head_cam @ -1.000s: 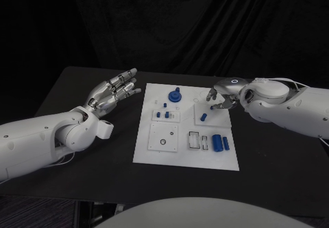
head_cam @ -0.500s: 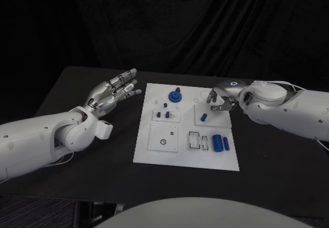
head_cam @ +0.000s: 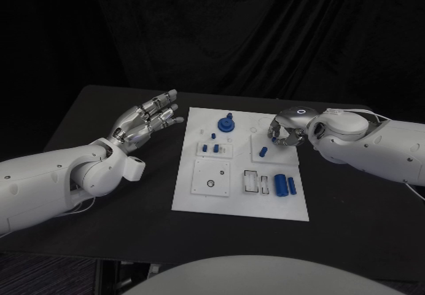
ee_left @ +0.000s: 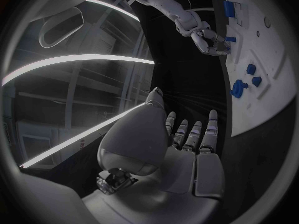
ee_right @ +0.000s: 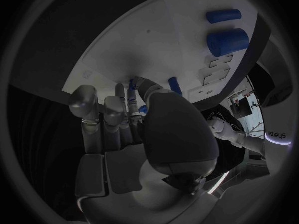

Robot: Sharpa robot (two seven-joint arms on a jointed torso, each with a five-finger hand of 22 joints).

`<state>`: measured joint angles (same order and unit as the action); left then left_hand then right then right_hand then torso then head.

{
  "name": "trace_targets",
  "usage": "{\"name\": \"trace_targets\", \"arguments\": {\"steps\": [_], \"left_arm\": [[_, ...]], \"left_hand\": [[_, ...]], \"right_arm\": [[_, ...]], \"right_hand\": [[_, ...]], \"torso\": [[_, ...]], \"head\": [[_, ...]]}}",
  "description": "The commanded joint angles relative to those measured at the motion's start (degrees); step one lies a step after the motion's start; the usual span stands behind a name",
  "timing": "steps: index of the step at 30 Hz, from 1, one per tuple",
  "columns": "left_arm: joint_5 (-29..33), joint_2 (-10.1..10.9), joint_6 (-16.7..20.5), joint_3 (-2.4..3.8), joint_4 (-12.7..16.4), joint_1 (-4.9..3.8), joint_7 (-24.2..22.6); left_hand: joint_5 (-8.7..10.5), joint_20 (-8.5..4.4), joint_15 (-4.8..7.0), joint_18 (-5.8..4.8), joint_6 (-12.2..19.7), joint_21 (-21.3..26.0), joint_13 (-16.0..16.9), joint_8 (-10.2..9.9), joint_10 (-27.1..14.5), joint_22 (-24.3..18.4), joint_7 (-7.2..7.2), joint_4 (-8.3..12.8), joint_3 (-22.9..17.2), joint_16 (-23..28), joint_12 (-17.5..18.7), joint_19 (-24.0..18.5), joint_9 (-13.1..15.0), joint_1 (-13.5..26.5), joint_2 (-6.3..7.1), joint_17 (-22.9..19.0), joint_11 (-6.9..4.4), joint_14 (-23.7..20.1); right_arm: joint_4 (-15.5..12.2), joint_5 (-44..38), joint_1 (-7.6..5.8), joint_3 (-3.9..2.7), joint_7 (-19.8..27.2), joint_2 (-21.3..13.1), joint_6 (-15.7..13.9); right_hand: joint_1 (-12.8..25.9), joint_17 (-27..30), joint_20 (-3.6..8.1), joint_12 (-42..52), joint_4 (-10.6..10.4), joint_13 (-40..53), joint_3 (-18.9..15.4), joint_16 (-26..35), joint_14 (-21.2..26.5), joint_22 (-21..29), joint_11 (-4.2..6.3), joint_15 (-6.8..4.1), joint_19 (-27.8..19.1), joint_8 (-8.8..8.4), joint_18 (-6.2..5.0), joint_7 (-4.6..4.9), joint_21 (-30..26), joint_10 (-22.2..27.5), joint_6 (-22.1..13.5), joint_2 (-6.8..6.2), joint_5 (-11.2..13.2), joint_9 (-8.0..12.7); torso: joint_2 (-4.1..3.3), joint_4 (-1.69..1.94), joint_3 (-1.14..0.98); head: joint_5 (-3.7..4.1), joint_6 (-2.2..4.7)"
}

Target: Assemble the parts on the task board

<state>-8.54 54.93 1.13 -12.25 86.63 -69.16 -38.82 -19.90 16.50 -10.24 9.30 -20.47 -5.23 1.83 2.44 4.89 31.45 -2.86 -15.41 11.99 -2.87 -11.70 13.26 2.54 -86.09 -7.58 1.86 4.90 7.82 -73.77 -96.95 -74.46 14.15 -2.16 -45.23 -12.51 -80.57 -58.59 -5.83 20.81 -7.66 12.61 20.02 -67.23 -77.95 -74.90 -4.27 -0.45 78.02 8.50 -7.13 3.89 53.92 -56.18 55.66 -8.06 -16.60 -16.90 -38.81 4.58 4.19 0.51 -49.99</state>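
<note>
Right hand [head_cam: 285, 131] hangs curled over the task board's [head_cam: 239, 206] far right edge, whether it grasps the small upright blue peg [head_cam: 265, 150] beside it I cannot tell, while the left hand [head_cam: 144, 120], released and spread, hovers over bare table [head_cam: 132, 209] just off the board's left edge.

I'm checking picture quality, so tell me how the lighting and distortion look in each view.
Head view: dim, black backdrop, task board the brightest surface. Left wrist view: fisheye bends the bright ceiling strips; left hand in soft grey light. Right wrist view: right hand dark and shadowed, the board's edge curved.
</note>
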Motion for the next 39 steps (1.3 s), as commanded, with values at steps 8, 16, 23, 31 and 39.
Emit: {"name": "trace_targets", "arguments": {"steps": [8, 16, 23, 31, 39], "left_arm": [[-0.3, -0.1, -1.2, 0.06, -0.2, 0.20, -7.4], [-0.3, -0.3, -1.6, 0.05, -0.6, 0.28, -6.8], [-0.3, -0.6, -1.7, 0.05, -0.9, 0.36, -6.4], [-0.3, -0.6, -1.7, 0.05, -1.1, 0.42, -6.0], [-0.3, -0.5, -1.5, 0.05, -1.2, 0.43, -5.7]], "left_hand": [[-0.39, 0.12, -0.37, 0.87, -0.3, -0.5, 0.1, 0.0, -0.1, 0.6, 0.69, 0.6, 0.2, -0.6, -0.1, 1.1, 0.1, -1.2, -0.09, 0.1, 0.52, 0.6], [-0.37, 0.20, -0.75, 0.52, -3.5, -0.9, 0.1, 0.6, -0.1, 0.7, 2.71, 1.1, 0.5, -0.9, 0.0, 2.2, 0.6, -1.7, -0.65, 0.1, 0.58, 0.8], [-0.38, 0.21, -0.78, 0.50, -3.6, -1.0, 0.1, 0.6, 0.0, 0.9, 2.82, 1.2, 0.5, -1.0, -0.1, 2.4, 0.6, -1.8, -0.69, 0.1, 0.57, 1.0], [-0.40, 0.27, -1.00, 0.40, -3.8, -1.2, 0.1, 0.6, 0.1, 0.9, 3.06, 1.4, 0.5, -1.2, -0.3, 2.7, 0.6, -2.0, -0.91, 0.1, 0.71, 1.2], [-0.40, 0.28, -1.14, 0.30, -3.8, -1.3, 0.1, 0.6, 0.1, 0.8, 3.14, 1.6, 0.4, -1.4, -0.4, 2.9, 0.6, -2.3, -1.07, 0.2, 0.83, 1.4]], "right_arm": [[0.5, -0.3, 0.44, -0.01, 0.5, 0.1, -1.5], [0.7, 1.1, 0.51, -0.01, 1.0, -0.2, -2.5], [0.7, 1.7, 0.53, -0.01, 2.0, -0.2, -4.3], [0.5, 1.8, 0.52, -0.02, 2.6, -0.7, -6.2], [-0.4, 3.3, 0.46, -0.08, 3.3, -1.9, -9.0]], "right_hand": [[-0.9, -0.1, 0.79, -0.9, 1.2, 0.1, 1.1, -0.2, -0.3, -7.1, 0.45, -0.67, 0.2, 0.99, 1.01, 0.39, 0.7, -1.9, 1.5, 0.36, 0.4, -1.4], [-1.6, -0.2, 0.76, -0.9, 2.6, 0.3, 1.9, -0.4, -0.4, -7.2, 1.01, -0.55, 0.3, 1.81, 1.09, 1.54, 1.0, -4.4, 2.7, 0.94, 0.4, -3.0], [-1.7, -1.0, 1.06, -1.5, 3.8, 0.4, 1.9, -1.1, -0.9, -7.4, 1.69, -0.97, 0.7, 3.65, 1.24, 1.89, 2.4, -7.4, 5.6, 1.50, 0.4, -5.3], [-1.7, -1.3, 1.30, -2.5, 4.4, 0.2, 1.9, -1.4, -1.2, -7.6, 1.96, -1.19, 1.1, 4.37, 1.39, 1.90, 3.3, -9.1, 6.7, 1.69, 0.4, -6.8], [-1.5, -1.3, 1.36, -3.1, 4.5, 0.0, 1.8, -1.4, -1.3, -7.7, 1.99, -1.22, 1.2, 4.74, 1.44, 1.91, 3.7, -9.8, 7.2, 1.78, 0.4, -7.6]], "torso": [[-0.05, 0.00, 0.00], [-0.09, 0.08, -0.02], [-0.10, -0.03, 0.00], [-0.11, 0.00, 0.03], [-0.09, 0.06, 0.05]], "head": [[-0.08, -0.01], [0.15, -0.01], [-0.10, -0.01], [-0.34, -0.01], [-0.56, -0.01]]}}
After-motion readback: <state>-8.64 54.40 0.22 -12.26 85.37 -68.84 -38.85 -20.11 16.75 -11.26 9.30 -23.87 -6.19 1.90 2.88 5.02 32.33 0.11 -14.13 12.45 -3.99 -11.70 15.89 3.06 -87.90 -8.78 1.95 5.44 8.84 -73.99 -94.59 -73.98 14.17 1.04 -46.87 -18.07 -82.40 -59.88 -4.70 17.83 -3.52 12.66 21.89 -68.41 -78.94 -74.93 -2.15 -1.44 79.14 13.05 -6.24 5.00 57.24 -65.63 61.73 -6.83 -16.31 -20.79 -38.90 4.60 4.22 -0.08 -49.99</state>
